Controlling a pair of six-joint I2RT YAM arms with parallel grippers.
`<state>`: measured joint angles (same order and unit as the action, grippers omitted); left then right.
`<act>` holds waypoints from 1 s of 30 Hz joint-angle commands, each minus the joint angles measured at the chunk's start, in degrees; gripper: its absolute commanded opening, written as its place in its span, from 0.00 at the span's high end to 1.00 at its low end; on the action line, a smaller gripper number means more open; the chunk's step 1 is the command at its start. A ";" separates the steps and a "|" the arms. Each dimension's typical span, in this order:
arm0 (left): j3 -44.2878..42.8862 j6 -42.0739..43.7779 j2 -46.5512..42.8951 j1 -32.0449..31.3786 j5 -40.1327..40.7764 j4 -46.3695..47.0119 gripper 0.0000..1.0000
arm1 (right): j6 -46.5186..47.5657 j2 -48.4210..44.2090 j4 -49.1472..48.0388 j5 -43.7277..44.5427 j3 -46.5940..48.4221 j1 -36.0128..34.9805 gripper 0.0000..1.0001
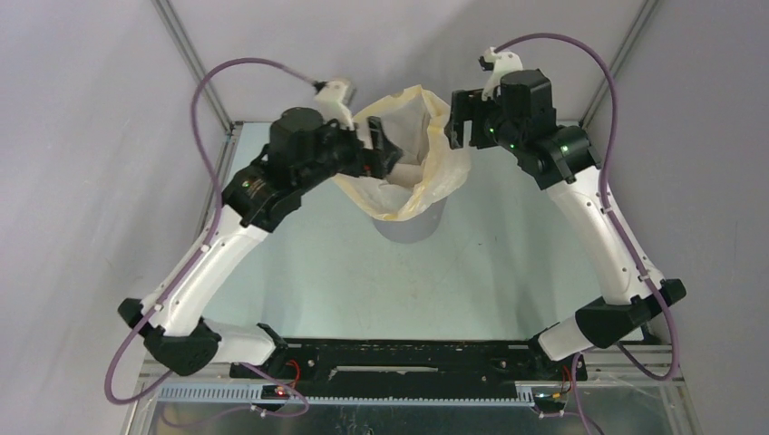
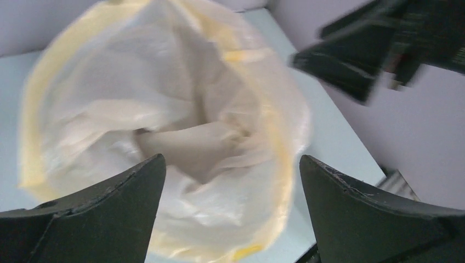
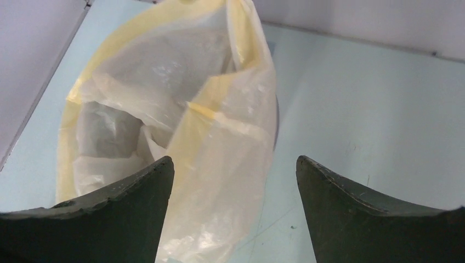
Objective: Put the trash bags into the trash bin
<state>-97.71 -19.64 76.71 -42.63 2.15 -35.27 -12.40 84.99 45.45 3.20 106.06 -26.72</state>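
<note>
The pale yellow trash bag (image 1: 413, 154) is opened over the grey trash bin (image 1: 413, 228). Its mouth stands up above the rim and its sides drape down the bin's wall. My left gripper (image 1: 388, 149) is open at the bag's left edge and holds nothing. In the left wrist view the bag (image 2: 164, 109) lies beyond and between the spread fingers, blurred. My right gripper (image 1: 456, 122) is open at the bag's upper right edge and holds nothing. In the right wrist view a hanging fold of the bag (image 3: 219, 137) lies between the fingers, nearer the left one.
The bin stands at the middle back of the pale blue table (image 1: 317, 272). Grey walls and metal corner posts (image 1: 195, 63) close in the back and sides. The arm bases sit on a black rail (image 1: 399, 358) at the near edge.
</note>
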 commanded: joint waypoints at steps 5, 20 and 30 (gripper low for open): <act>11.25 -6.43 -4.20 15.62 -0.35 4.05 0.01 | 6.64 10.53 6.48 16.67 15.62 -10.01 0.14; 17.79 -9.27 -2.44 27.16 -8.01 10.54 0.05 | 12.31 28.81 12.32 42.43 30.48 -17.14 0.20; 25.49 -11.02 -3.25 28.63 -9.61 15.02 0.08 | 12.32 27.16 12.75 47.76 28.84 -15.55 0.32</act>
<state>-73.34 -29.28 75.33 -14.44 -5.32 -24.58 -0.54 114.65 58.24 47.40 133.64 -43.18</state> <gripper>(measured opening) 0.930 0.720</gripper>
